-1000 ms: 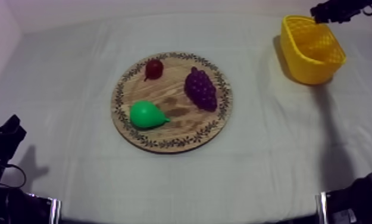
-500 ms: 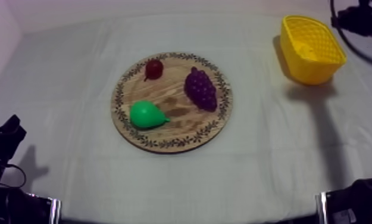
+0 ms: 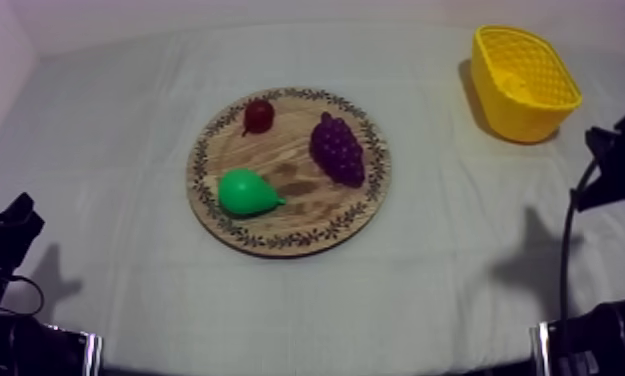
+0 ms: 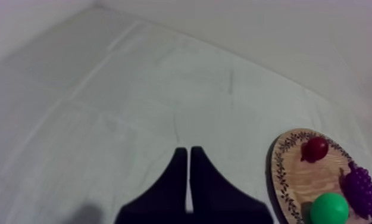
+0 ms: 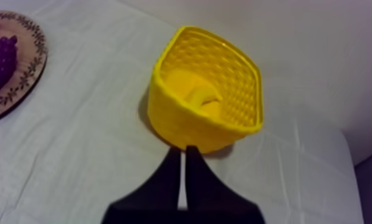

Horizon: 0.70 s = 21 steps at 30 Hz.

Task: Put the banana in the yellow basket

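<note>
Top view: counter (image 3: 116, 140) carries wooden board (image 3: 294, 205) at centre, yellow basket (image 3: 521, 115) at its 2 o'clock; left wrist view: left claw (image 4: 188, 150) pressed shut, empty, over bare counter; right wrist view: right claw (image 5: 183, 149) likewise closed on nothing, just short of the basket, banana (image 5: 201, 96) lying inside it.
</note>
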Each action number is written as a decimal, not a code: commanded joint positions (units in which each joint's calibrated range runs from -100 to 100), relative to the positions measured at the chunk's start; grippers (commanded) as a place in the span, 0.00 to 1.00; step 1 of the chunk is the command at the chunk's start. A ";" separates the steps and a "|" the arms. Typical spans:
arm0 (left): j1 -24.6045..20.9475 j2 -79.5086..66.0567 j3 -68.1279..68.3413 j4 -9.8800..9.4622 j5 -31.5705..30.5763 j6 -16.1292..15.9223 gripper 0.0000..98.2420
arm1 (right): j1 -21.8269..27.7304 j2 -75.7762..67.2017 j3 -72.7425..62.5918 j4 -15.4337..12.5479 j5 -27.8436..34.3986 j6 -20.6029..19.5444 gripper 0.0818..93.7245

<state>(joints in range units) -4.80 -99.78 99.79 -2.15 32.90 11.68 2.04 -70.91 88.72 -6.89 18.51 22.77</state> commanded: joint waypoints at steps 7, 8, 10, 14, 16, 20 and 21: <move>-0.01 -0.05 -0.01 -0.03 0.00 0.02 0.00 | -0.73 -17.61 9.36 7.43 4.75 -15.84 0.00; -0.01 -0.05 -0.01 -0.03 0.00 0.02 0.00 | -0.87 -18.68 9.87 7.23 5.95 -16.05 0.00; -0.01 -0.05 -0.01 -0.03 0.00 0.02 0.00 | -1.24 -20.72 10.47 6.94 8.92 -16.72 0.00; -0.01 -0.05 -0.01 -0.03 0.00 0.01 0.00 | -1.75 -23.72 10.92 6.01 15.70 -19.15 0.00; -0.01 -0.05 -0.01 -0.03 0.00 0.00 0.00 | -1.59 -24.25 10.99 5.87 17.17 -20.49 0.01; -0.01 -0.05 -0.01 -0.03 0.00 0.01 0.00 | -1.18 -24.64 11.04 5.77 18.25 -21.49 0.01; -0.01 -0.05 -0.01 -0.03 0.00 0.00 0.00 | -1.14 -24.68 11.04 5.77 18.35 -20.74 0.01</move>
<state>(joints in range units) -4.80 -99.78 99.79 -2.15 32.90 11.68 0.85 -95.64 99.75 -1.11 36.74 1.06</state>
